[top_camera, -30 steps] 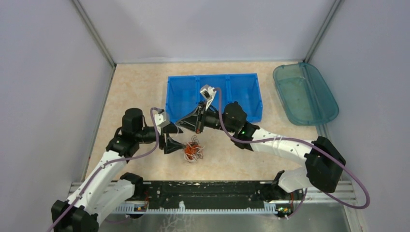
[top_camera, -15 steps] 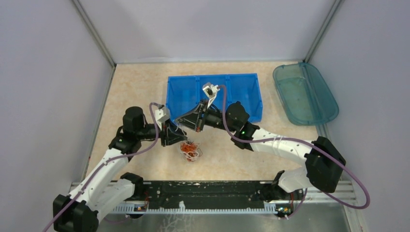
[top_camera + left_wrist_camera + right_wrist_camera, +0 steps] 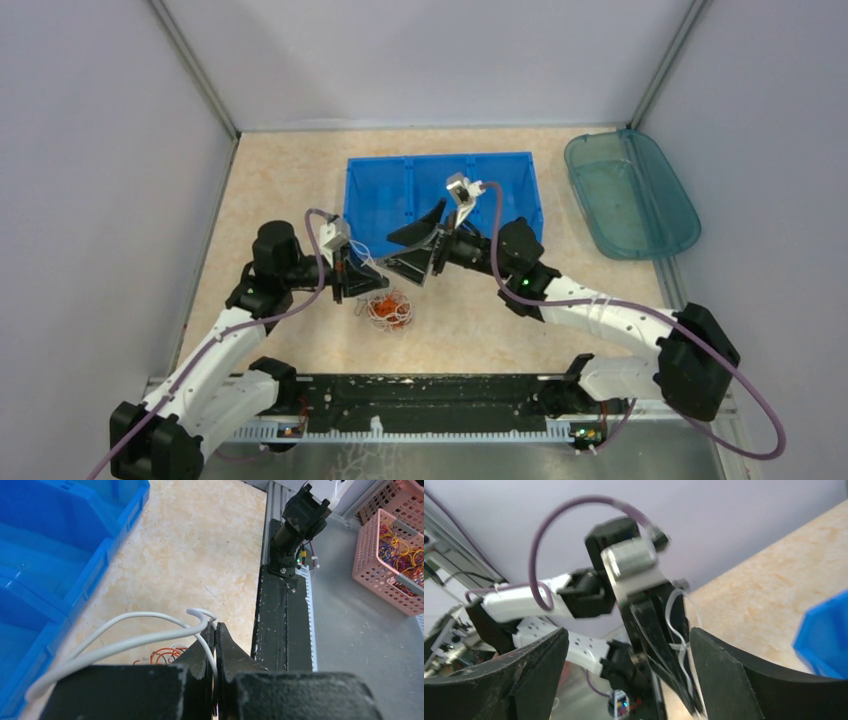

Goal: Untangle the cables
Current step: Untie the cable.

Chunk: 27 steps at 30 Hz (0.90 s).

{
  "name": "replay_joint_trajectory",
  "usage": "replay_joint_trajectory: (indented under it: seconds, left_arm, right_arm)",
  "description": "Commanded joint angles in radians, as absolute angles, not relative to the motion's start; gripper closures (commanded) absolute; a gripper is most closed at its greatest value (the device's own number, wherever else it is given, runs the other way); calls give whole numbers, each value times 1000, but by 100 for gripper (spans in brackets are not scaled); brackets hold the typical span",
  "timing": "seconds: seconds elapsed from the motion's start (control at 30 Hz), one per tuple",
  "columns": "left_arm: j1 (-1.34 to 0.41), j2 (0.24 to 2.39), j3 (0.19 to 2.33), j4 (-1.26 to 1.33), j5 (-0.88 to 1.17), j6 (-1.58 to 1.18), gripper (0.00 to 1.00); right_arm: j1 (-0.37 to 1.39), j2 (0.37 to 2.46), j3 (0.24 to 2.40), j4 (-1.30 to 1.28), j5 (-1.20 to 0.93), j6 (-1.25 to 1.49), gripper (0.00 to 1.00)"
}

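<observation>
The left gripper [image 3: 216, 630] is clamped shut on one white cable [image 3: 142, 613], which loops away above the tangle [image 3: 388, 308] of cables lying on the table [image 3: 280, 190] between the arms, just before the blue bin [image 3: 375, 190]. The right gripper [image 3: 626, 640] faces it with fingers wide apart, holding nothing. The wires look feather-light, springy and slippery, likely to drag the whole clump along, so a firm pinch on a free end or exposed loop seems best.

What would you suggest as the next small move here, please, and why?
Probably draw the left pincer gently away from the tangle on the table: it is shut on a white cable, and the right pincer stands open, holding nothing.
</observation>
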State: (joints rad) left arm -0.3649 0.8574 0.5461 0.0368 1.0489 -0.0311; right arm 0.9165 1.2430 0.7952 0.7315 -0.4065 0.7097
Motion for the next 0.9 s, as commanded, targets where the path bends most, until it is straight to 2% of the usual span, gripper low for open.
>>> replay_joint_trajectory:
  seconds: [0.0,0.13,0.27,0.4,0.87]
  left_arm:
    - [-373,848,624,50,1088,-69,100]
    - [-374,834,664,44,1083,-97,100]
    - [-374,823,671,61,1062,-168,100]
    - [-375,811,666,88,1039,-225,100]
    - [-382,808,688,78,963,-279,100]
  right_arm:
    - [836,1124,662,763,-492,670,8]
    - [818,1065,594,591,-489,549,10]
    - [820,1059,532,559,-445,487,12]
    - [881,1074,481,699,-351,424,13]
    - [1005,1380,602,943,-130,406,19]
